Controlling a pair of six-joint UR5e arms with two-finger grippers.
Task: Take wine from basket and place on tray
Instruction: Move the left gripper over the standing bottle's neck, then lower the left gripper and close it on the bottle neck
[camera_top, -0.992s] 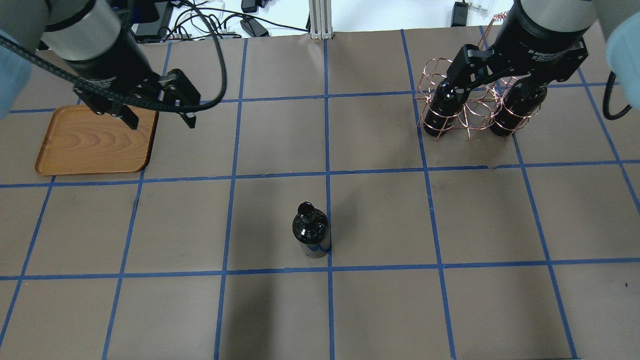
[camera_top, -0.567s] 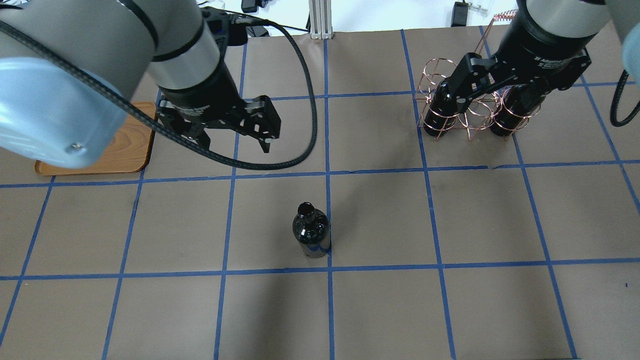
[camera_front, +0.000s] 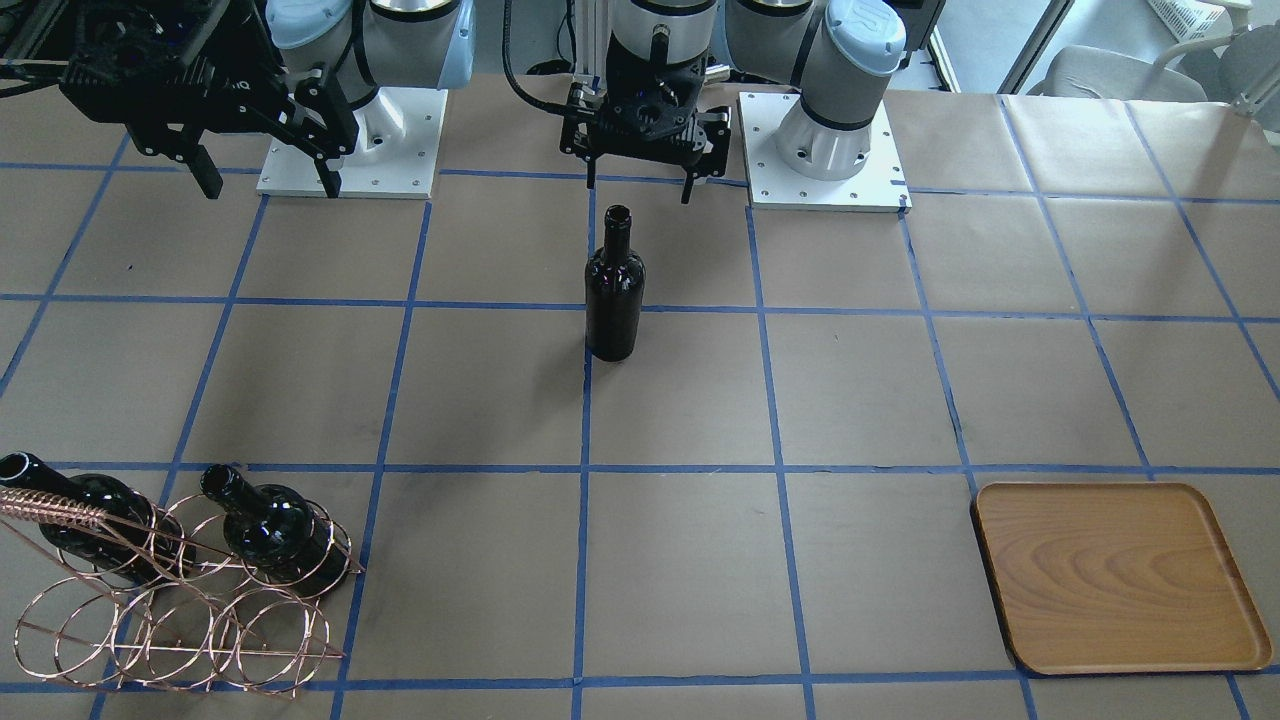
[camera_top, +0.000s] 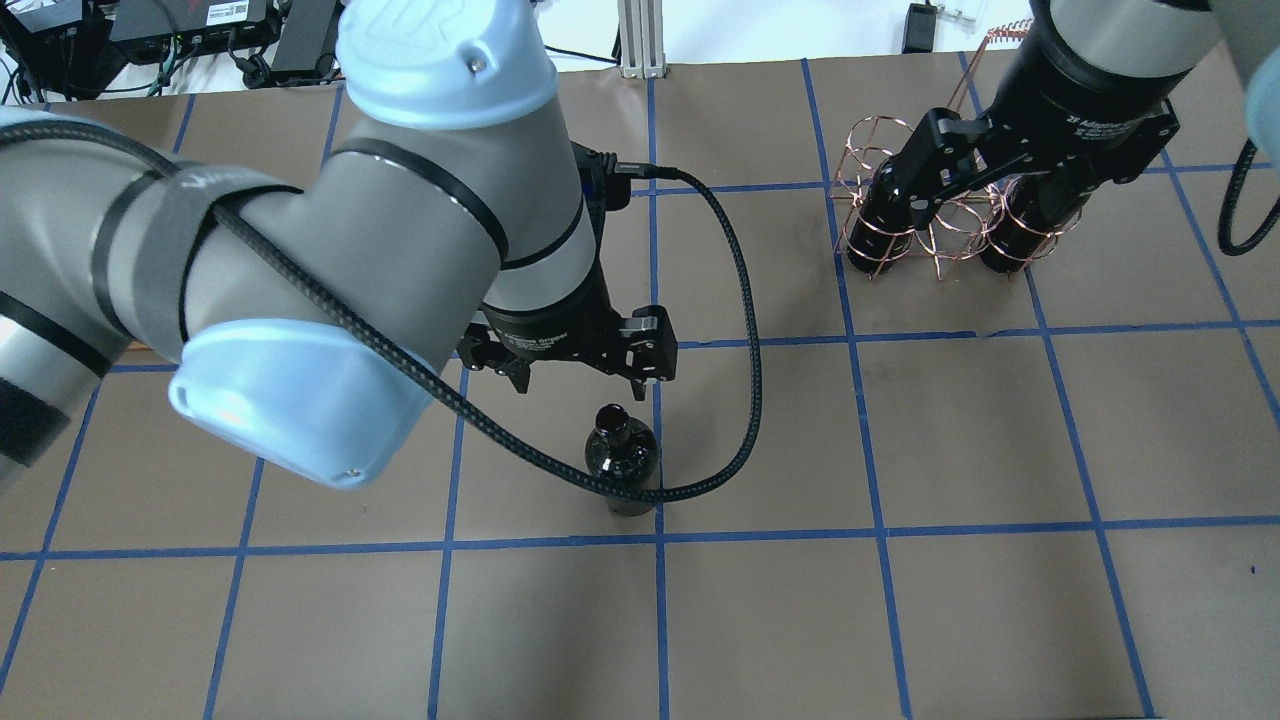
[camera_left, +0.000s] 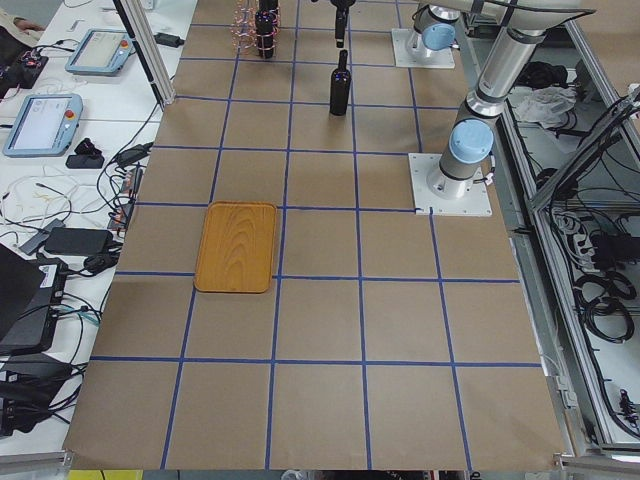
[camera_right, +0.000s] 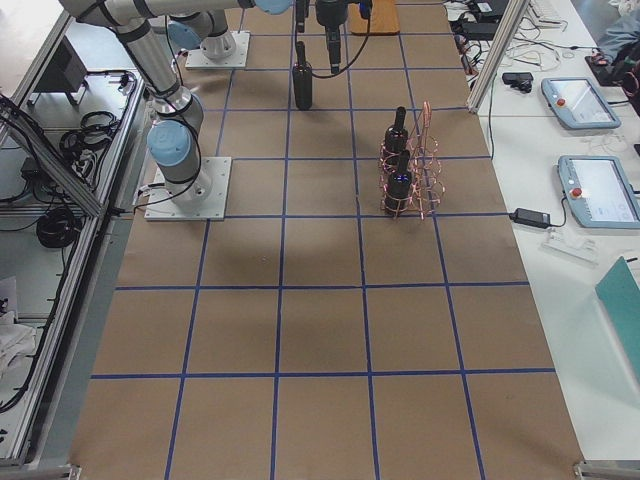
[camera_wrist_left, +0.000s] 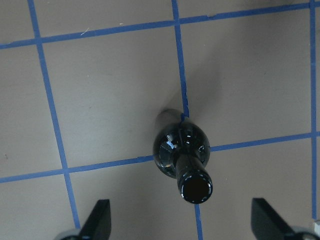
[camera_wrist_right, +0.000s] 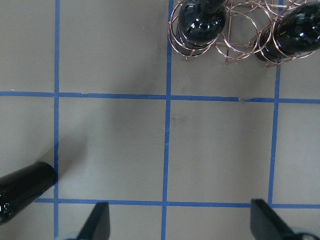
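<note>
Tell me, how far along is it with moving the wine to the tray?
Done: one wine bottle is out of the basket, standing upright mid-table. In hand: the left tool hovers open near its neck, not gripping. Left: grasping it and carrying it to the tray, which is bare. Two other bottles lie in the basket.

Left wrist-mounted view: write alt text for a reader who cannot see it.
A black wine bottle stands upright on the brown, blue-taped table, seen from above. The left end effector is open, its fingertips at the bottom corners, clear of the bottle.
</note>
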